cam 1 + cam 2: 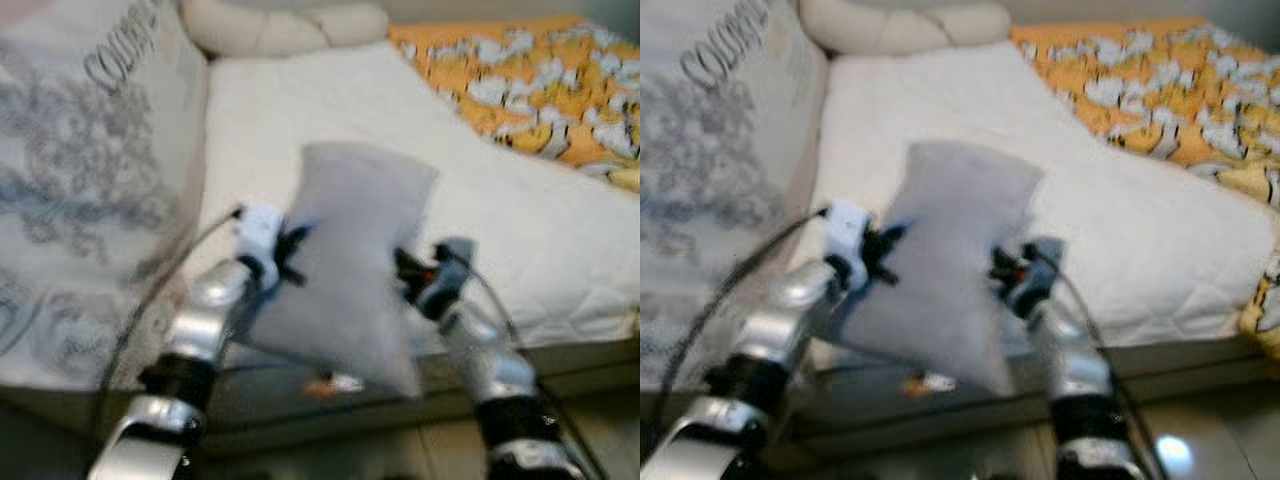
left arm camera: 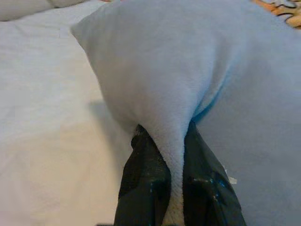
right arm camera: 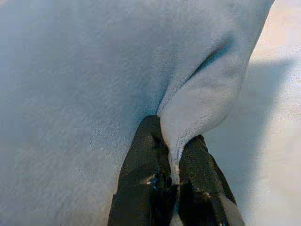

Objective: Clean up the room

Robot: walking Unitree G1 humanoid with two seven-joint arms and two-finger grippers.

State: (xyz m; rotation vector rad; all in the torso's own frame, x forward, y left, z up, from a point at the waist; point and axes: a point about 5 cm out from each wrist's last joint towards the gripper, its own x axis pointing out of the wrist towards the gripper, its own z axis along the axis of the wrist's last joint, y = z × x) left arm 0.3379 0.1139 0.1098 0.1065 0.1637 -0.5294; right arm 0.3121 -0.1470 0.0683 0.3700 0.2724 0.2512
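white bed (image 1: 330, 110) behind, grey pillow (image 1: 350, 250) pinched by left end effector (image 2: 175, 165) and right end effector (image 3: 171, 162)

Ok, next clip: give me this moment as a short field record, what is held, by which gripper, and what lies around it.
held item: light grey pillow, lifted above the bed's near edge
left gripper: shut on a pinched fold at the pillow's left side
right gripper: shut on a fold at the pillow's right side
surface beyond: white quilted mattress cover
robot's left: large printed cushion
far right: orange patterned blanket
far end: cream bolster
image quality: head views blurred
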